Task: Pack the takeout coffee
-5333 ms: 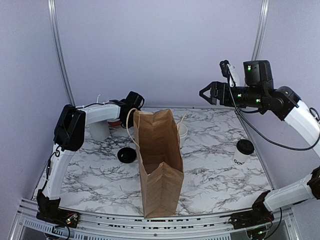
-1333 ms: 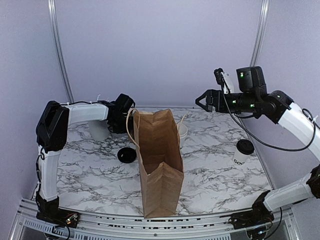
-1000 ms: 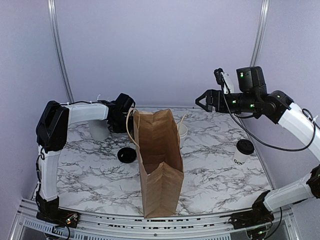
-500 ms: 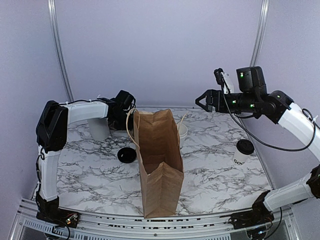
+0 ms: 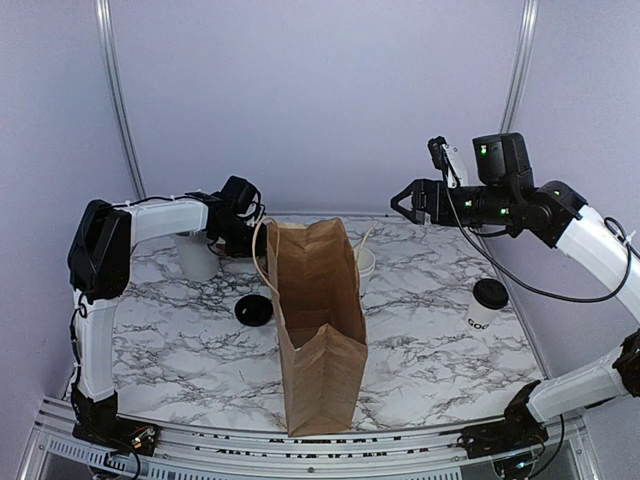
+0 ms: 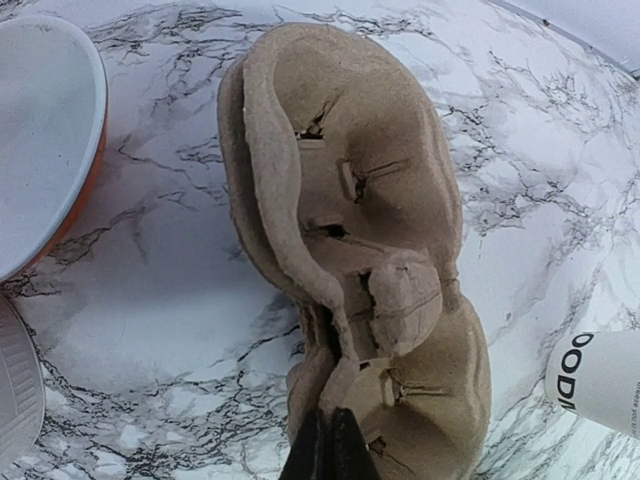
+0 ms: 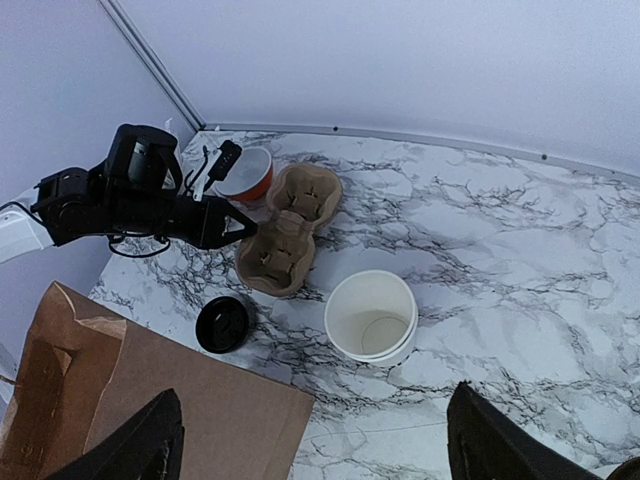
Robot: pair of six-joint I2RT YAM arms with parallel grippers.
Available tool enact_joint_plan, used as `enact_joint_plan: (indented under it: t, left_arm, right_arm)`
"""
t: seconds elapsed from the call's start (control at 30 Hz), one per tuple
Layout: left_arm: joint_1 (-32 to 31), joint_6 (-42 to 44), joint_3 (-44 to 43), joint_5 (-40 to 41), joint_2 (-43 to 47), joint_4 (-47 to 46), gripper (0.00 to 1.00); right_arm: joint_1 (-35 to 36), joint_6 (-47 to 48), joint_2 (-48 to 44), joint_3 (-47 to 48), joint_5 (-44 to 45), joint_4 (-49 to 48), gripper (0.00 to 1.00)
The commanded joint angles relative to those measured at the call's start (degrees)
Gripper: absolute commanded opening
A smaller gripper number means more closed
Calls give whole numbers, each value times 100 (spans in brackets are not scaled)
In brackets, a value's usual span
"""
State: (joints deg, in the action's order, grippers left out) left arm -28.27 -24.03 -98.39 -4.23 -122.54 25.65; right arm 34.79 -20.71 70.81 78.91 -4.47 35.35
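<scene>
Top external: right hand [image 5: 398,204] spread above open marble [image 5: 420,300]; left hand [image 7: 238,229] pressed together at carrier [image 6: 350,250] edge.

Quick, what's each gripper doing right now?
Left gripper: closed, apparently pinching the carrier by its rim.
Right gripper: open, holding nothing.

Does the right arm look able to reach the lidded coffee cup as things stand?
Probably yes: the right gripper is open and raised, and the takeout coffee stands upright nearby with nothing between.
</scene>
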Motion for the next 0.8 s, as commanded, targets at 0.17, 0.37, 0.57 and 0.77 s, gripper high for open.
enact_joint_plan:
  t: [0.17,0.37,0.57,0.77]
  left_arm:
    - [256,17,93,-938,362,-310,0]
    - [335,-93,197,-1382,397,-535,0]
    - [341,-88,154,-1578,354,-559,0]
    - [341,-119,173,-1480,373,-557,0]
  right_arm:
    - [-49,47,21,212,-45,-134,88]
    - [-51,45,-3,189,-39,-143,88]
    - [-54,40,-30,167,-35,-127,88]
    - [-52,29,-49,161,-15,-117,88]
